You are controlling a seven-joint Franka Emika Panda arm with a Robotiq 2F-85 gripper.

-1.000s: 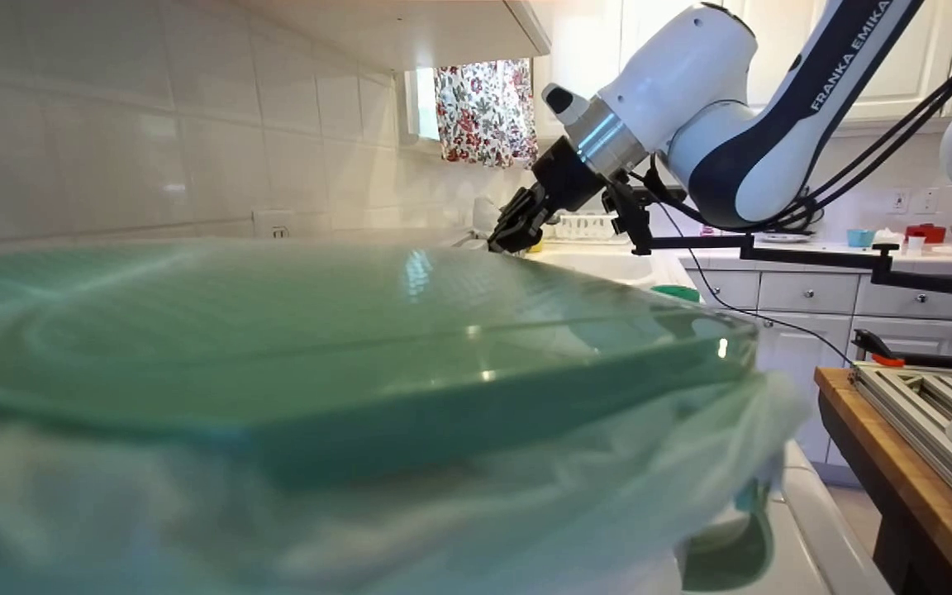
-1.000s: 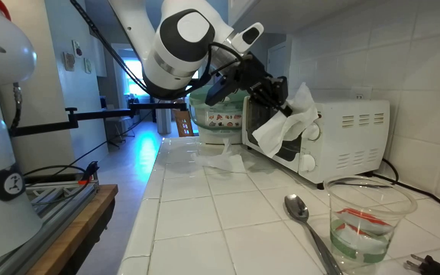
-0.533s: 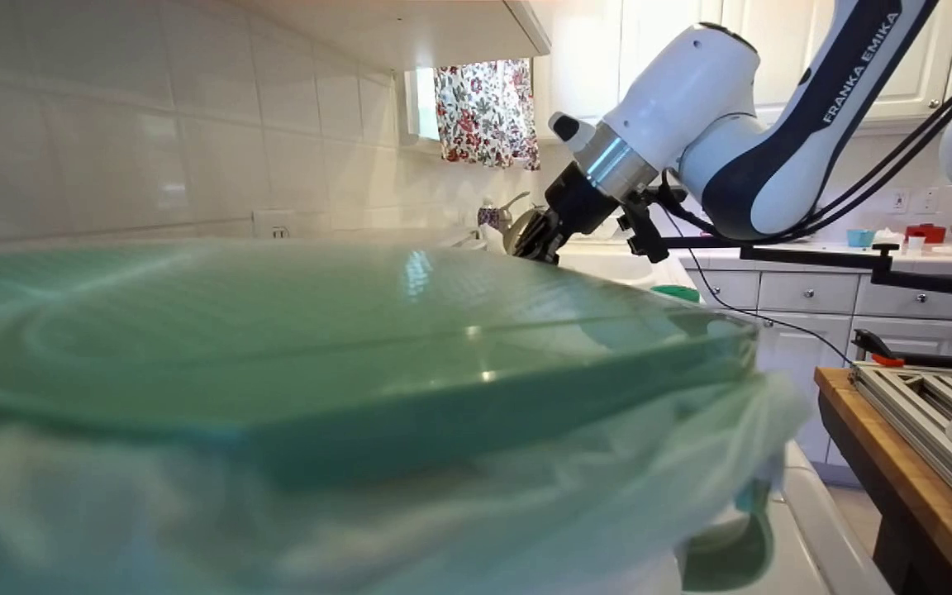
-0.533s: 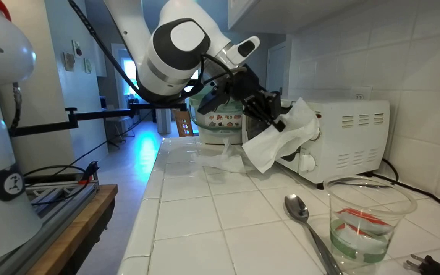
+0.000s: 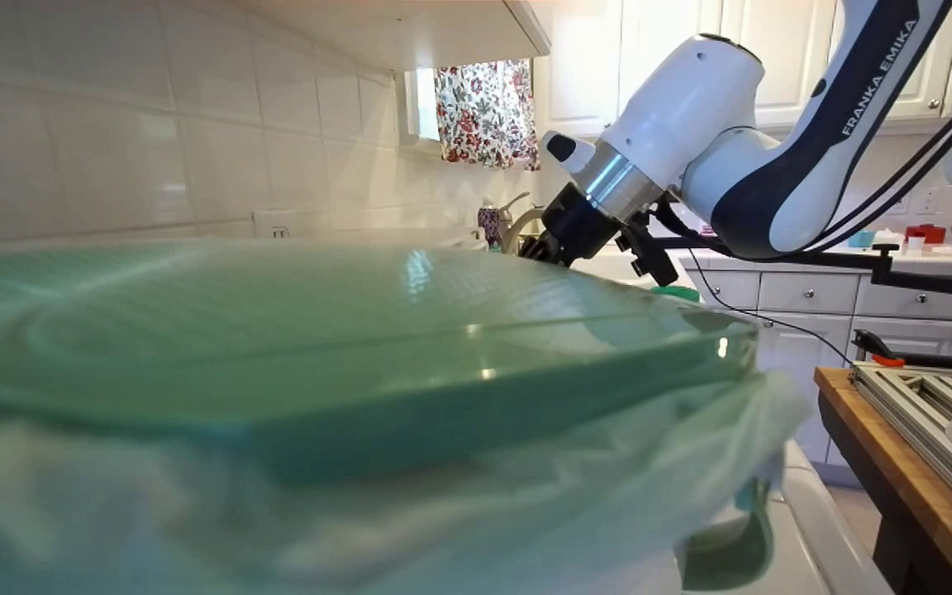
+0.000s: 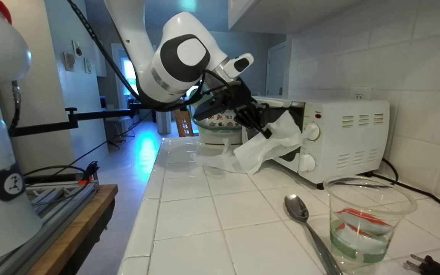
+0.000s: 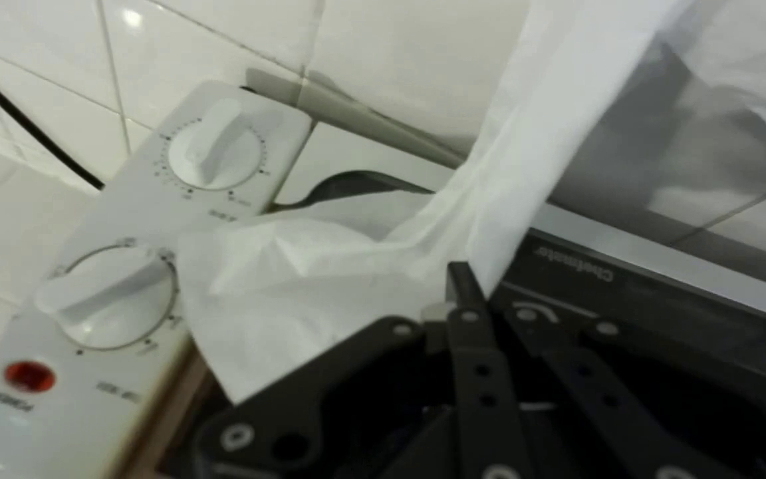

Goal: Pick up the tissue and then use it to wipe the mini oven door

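Observation:
A white tissue (image 6: 269,143) hangs from my gripper (image 6: 266,133) in front of the white mini oven (image 6: 348,133). My gripper is shut on it. In the wrist view the tissue (image 7: 330,266) spreads from the fingertips (image 7: 479,286) over part of the oven front and its handle, reaching beside the knobs. Another part rises to the upper right. The dark oven door (image 7: 596,299) shows right of the fingers; whether the tissue presses on it I cannot tell. In an exterior view the fingertips of my gripper (image 5: 540,250) are partly hidden behind a green lid.
Another white tissue (image 6: 220,161) lies on the tiled counter (image 6: 189,214). A bin with stickers (image 6: 218,124) stands behind the gripper. A spoon (image 6: 304,217), a clear cup (image 6: 369,229) and a black plug (image 6: 430,265) are nearer. The green lid (image 5: 344,330) fills an exterior view's foreground.
My gripper has moved down and away from the knob side along the oven front, carrying the tissue. The tissue's lower edge now hangs close to the counter. The upper oven knob is uncovered.

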